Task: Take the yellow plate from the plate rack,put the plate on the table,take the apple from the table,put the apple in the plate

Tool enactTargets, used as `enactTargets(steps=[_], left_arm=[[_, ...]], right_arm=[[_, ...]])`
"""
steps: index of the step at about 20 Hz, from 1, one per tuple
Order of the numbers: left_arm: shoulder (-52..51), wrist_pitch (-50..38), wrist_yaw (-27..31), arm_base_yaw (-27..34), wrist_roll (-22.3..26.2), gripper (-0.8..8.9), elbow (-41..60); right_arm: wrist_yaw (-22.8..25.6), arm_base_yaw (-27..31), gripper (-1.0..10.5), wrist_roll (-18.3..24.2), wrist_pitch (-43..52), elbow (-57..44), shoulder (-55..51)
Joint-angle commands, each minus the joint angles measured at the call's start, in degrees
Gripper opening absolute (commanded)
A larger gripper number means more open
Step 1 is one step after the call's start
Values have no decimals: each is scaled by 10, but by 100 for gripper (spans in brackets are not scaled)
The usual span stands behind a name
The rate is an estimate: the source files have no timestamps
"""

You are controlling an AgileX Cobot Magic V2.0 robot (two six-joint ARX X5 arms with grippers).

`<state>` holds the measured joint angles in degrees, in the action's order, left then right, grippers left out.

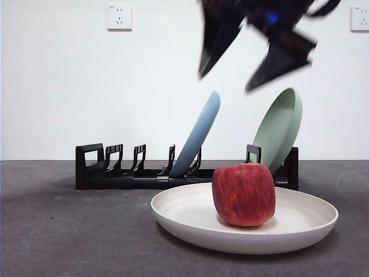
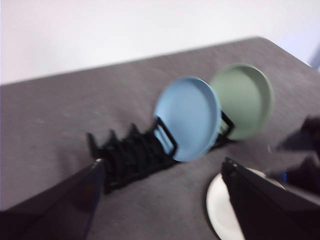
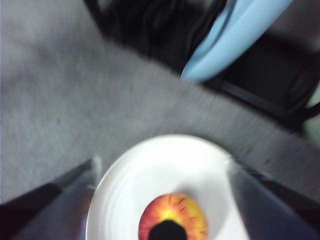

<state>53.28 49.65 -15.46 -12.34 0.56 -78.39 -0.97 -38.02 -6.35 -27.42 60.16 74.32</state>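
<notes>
The red apple (image 1: 244,195) stands in the cream yellow plate (image 1: 184,210), which lies flat on the dark grey table (image 1: 69,231) in front of the black plate rack (image 1: 132,179). My right gripper (image 1: 226,81) is open and empty, high above the plate and blurred. Its wrist view looks down on the apple (image 3: 172,217) and the plate (image 3: 130,190) between the spread jaws (image 3: 162,162). My left gripper (image 2: 163,162) is open and empty, well back from the rack (image 2: 130,155). An edge of the plate (image 2: 217,210) shows there.
A light blue plate (image 1: 199,135) and a pale green plate (image 1: 279,130) lean in the rack's right half. The rack's left slots and loop handle (image 1: 89,164) hold nothing. A white wall with sockets (image 1: 119,17) stands behind.
</notes>
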Motion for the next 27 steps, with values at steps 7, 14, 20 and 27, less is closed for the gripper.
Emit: enactTargets(steps=[7,14,20,27], left_arm=[[37,-20,-24,-16,30,-8,5],[-19,-135,5,-20,31,-8,159],[-122,-246,46,-25,-11,-8,376],[-187,-265,44,-26,-58,-4,448]], right_arm=[[14,65,-12,28,-55,0,-151],[14,125,-12,43,-100,-73,-230],[10,124,-12,-8,-16,-233,-327],[14,125,-11,-32,-2,-290,-359]])
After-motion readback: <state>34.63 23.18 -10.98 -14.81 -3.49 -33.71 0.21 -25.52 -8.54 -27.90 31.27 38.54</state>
